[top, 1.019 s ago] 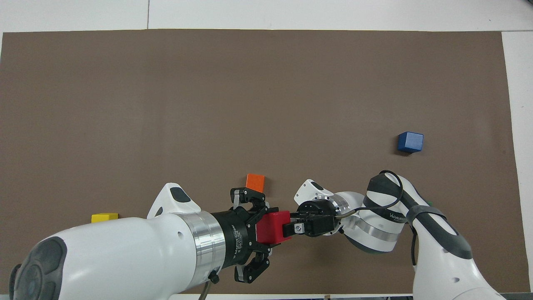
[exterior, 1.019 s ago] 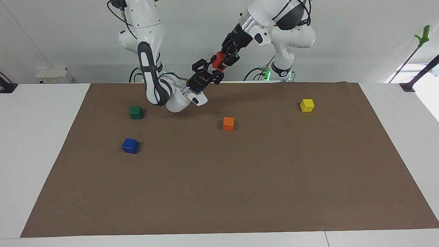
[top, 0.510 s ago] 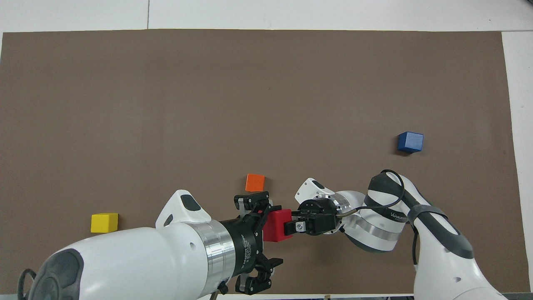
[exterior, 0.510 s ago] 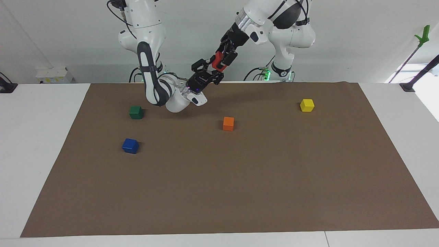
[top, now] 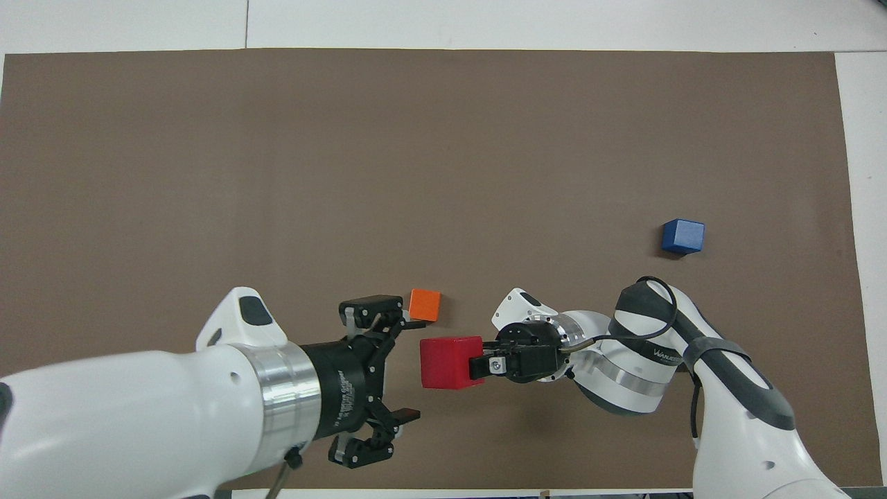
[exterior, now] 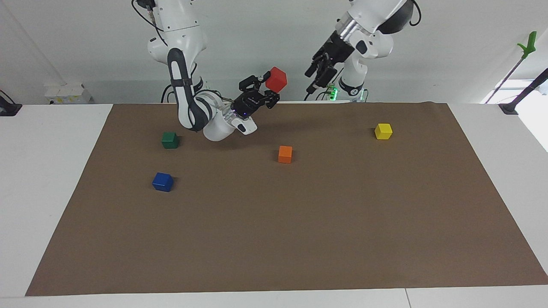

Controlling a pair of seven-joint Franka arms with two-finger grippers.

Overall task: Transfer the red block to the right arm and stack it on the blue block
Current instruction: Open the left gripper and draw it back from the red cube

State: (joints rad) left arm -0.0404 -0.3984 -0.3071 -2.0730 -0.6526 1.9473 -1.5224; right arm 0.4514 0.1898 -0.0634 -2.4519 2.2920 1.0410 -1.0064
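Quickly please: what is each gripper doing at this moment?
Left gripper: jaws open, empty, in the air.
Right gripper: shut on the red block, in the air.

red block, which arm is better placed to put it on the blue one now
Right. The right pincer is shut on the red block, up over the mat, and the blue block lies toward that arm's end of the table. The left pincer is open, empty and clear of the block.

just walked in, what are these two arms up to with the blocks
The right gripper is shut on the red block, held in the air. The left gripper is open and empty beside it. The blue block sits bare on the brown mat, so stacking isn't done yet.
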